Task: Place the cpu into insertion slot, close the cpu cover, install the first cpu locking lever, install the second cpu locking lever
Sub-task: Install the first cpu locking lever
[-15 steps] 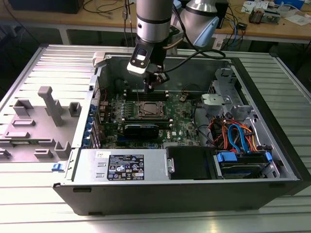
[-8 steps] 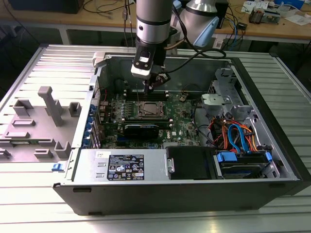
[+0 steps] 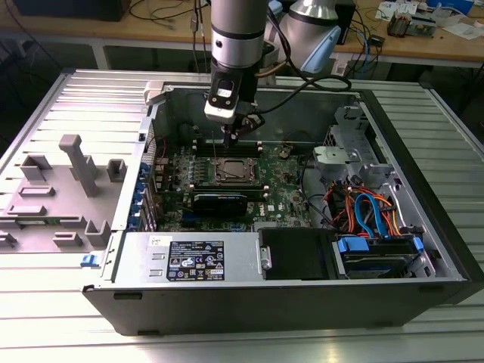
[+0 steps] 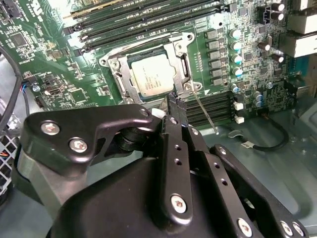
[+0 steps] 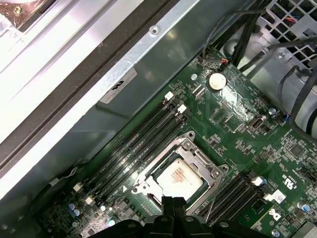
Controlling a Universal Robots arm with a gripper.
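Fingers (image 4: 175, 114) together, vertical, beside cpu (image 4: 153, 79)

A ribbed metal table (image 3: 53, 333) is seen in the exterior view, pale grey and run through with long parallel grooves. An open computer case (image 3: 265, 302) is laid on its side near the middle of it. Just beside the case, on the exterior view's left, a grey moulded fixture (image 3: 60, 197) with upright posts and pockets is set flat on the table. A small blue piece (image 3: 89, 260) is seen at the case's near corner — between case and fixture.
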